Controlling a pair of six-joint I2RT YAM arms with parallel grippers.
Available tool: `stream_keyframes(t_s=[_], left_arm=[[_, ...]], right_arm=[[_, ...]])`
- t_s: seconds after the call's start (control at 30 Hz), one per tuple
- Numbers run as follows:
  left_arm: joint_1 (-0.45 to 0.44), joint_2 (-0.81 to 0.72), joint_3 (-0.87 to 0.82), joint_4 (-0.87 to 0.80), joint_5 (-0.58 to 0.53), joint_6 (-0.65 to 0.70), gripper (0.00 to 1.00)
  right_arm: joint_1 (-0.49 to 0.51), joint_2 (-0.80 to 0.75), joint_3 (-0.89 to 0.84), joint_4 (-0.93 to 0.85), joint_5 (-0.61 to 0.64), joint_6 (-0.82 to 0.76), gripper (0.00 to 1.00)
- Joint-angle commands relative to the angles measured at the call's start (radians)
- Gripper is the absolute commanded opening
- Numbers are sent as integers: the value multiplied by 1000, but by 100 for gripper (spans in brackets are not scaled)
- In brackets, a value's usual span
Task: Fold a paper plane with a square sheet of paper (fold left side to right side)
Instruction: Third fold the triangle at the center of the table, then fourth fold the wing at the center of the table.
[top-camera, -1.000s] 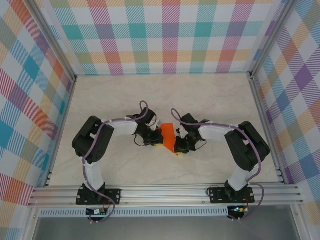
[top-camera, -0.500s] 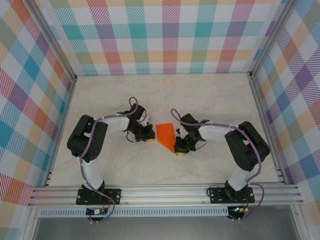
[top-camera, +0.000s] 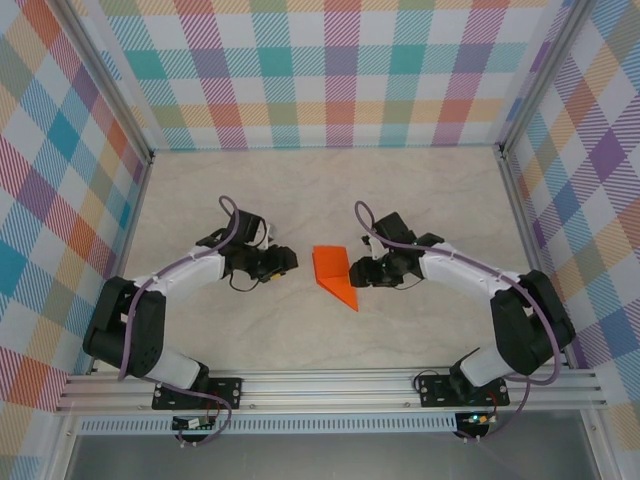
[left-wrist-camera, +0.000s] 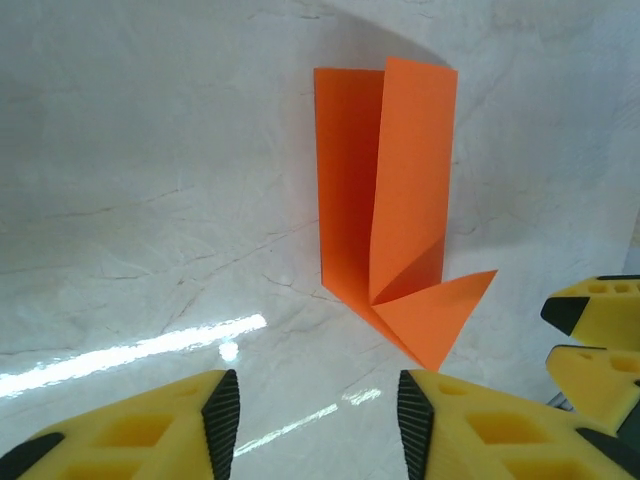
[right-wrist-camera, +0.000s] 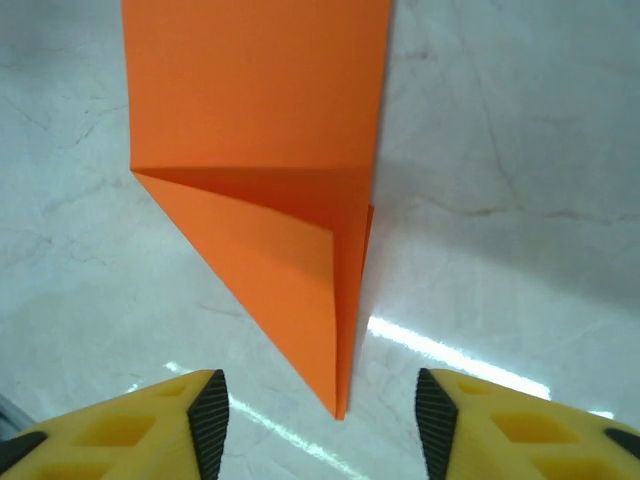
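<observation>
Fingers (left-wrist-camera: 150, 432) opened, backed off the paper plane (top-camera: 331, 266).

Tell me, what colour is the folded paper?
The folded paper is plain bright orange, clearest in the left wrist view.

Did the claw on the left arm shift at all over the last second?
Yes. The left gripper has pulled back leftward, toward the left wall, and now sits clear of the orange paper, with bare table between them.
</observation>
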Motion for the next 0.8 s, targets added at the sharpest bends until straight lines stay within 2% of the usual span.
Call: stream_keyframes(t_s=[0.0, 0.23, 0.57, 0.67, 0.77], left_arm=[[-45, 26, -29, 132, 48, -104, 51], [-137, 182, 64, 187, 44, -132, 54], [-148, 312, 174, 159, 49, -104, 53], [-151, 337, 195, 162, 56, -111, 47], [-155, 351, 218, 169, 58, -119, 35]], right_arm=[[0, 59, 28, -12, 43, -52, 58], [1, 159, 51, 33, 82, -46, 59], [0, 198, 61, 49, 103, -46, 59], [1, 186, 59, 46, 113, -47, 59], [1, 134, 40, 47, 139, -53, 60]])
